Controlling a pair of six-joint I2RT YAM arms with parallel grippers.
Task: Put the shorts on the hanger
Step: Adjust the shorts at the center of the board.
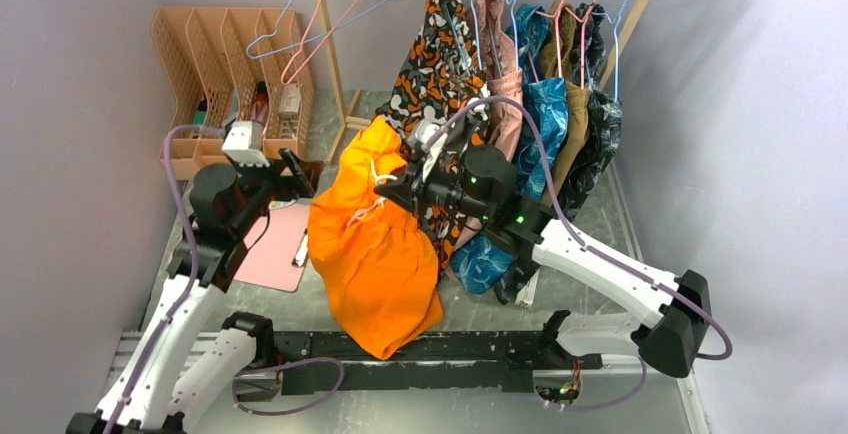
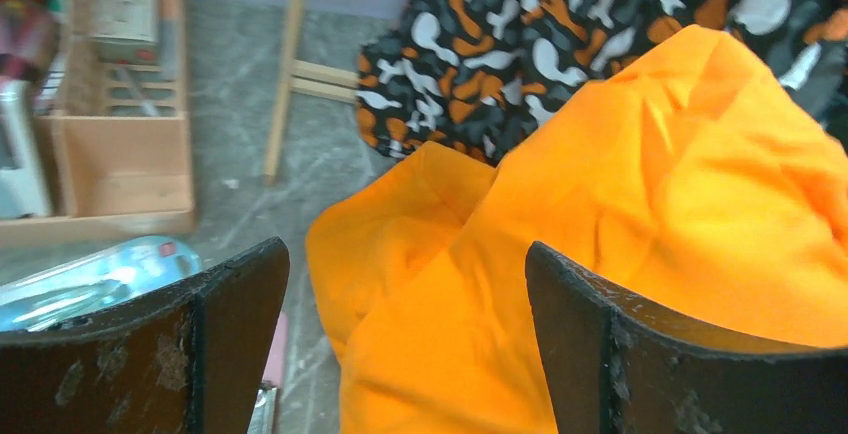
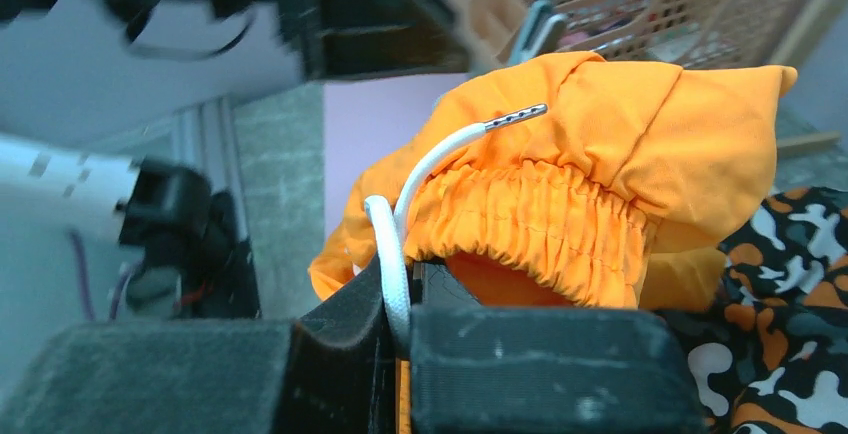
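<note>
The bright orange shorts [image 1: 375,254] hang in a bunched heap at the middle, lifted by their gathered waistband. My right gripper [image 1: 405,179] is shut on the shorts at the waistband, with the white drawstring [image 3: 440,149] pinched between its jaws [image 3: 405,289]. My left gripper [image 1: 305,176] stands open just left of the shorts, and orange fabric [image 2: 640,204] fills the view beyond its spread fingers [image 2: 405,249] without touching them. An empty pink wire hanger [image 1: 335,24] hangs on the wooden rack post at the back left.
An orange-black-white patterned garment [image 1: 440,64] hangs right behind the shorts, beside a rack of several clothes [image 1: 560,94]. A light-blue hanger [image 1: 300,24] crosses the pink one. A tan desk organizer [image 1: 220,54] and a pink clipboard [image 1: 275,244] lie at the left.
</note>
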